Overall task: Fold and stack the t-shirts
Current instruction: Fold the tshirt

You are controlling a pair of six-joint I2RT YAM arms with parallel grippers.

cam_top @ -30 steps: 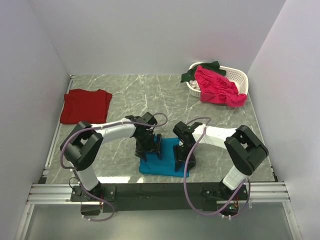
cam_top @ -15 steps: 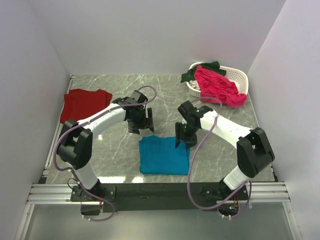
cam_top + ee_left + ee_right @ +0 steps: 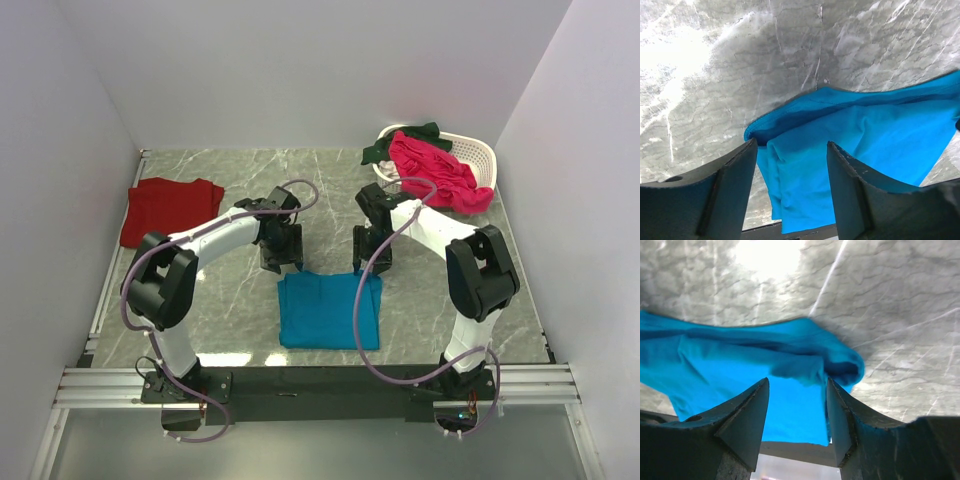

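A teal-blue t-shirt (image 3: 328, 312) lies folded flat on the marble table near the front. My left gripper (image 3: 282, 262) hovers at its far left corner and my right gripper (image 3: 366, 262) at its far right corner. In the left wrist view the left gripper (image 3: 791, 145) stands open, with the teal cloth (image 3: 865, 130) below and nothing pinched. In the right wrist view the right gripper (image 3: 797, 382) is open too, just above the shirt's rolled corner (image 3: 840, 365). A dark red t-shirt (image 3: 170, 208) lies folded at the far left.
A white slatted basket (image 3: 478, 152) stands at the far right, with a bright pink shirt (image 3: 435, 175) spilling over its front and a dark green one (image 3: 400, 142) at its back. White walls close in the table (image 3: 300, 180) on three sides.
Both grippers drew back from the teal shirt's near half to its far edge, leaving it lying flat. The left jaws have narrowed somewhat.
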